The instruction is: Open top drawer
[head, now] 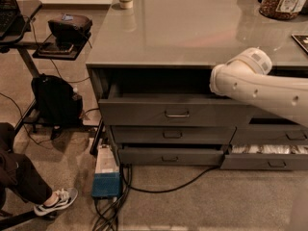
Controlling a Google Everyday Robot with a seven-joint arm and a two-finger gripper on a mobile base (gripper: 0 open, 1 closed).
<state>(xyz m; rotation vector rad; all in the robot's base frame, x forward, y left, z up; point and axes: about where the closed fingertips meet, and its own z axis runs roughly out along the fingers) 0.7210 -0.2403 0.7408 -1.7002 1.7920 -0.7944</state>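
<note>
- Lying on the speckled floor at left: backpack (55, 100), blue box (106, 184).
- Standing partly pulled out, centre: top drawer (178, 112) (dark gap above its front).
- Reaching in from the right: white arm (255, 83), hiding the gripper near the drawer's right end; grip impossible to tell.
- Judging the pull not under way; needing a straight outward draw.

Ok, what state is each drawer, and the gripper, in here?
top drawer: pulled partly open.
middle drawer: looks shut.
bottom drawer: slightly open.
drawer with white contents: open.
gripper: out of sight; the arm ends at the top drawer's right end.
</note>
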